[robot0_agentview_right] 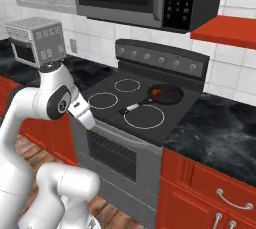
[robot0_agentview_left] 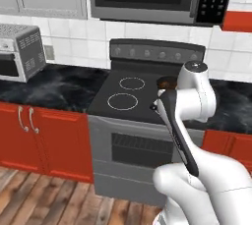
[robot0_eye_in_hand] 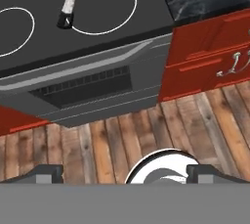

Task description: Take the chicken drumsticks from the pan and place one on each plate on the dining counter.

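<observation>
- Drumsticks (robot0_agentview_right: 156,92) are seen in the pan (robot0_agentview_right: 165,94) on the stove, well above and ahead of the end effector (robot0_eye_in_hand: 125,173).
- Pan handle is pointed toward the robot.
- End effector is spread wide, with nothing held.

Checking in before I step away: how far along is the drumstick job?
Nothing looks done yet. The pan sits on the stove's back right burner with an orange drumstick inside. Nothing is in hand: the gripper hangs over the wood floor before the oven door, jaws open and empty. Reaching into the pan, lifting each drumstick and carrying it to a plate all remain.
</observation>
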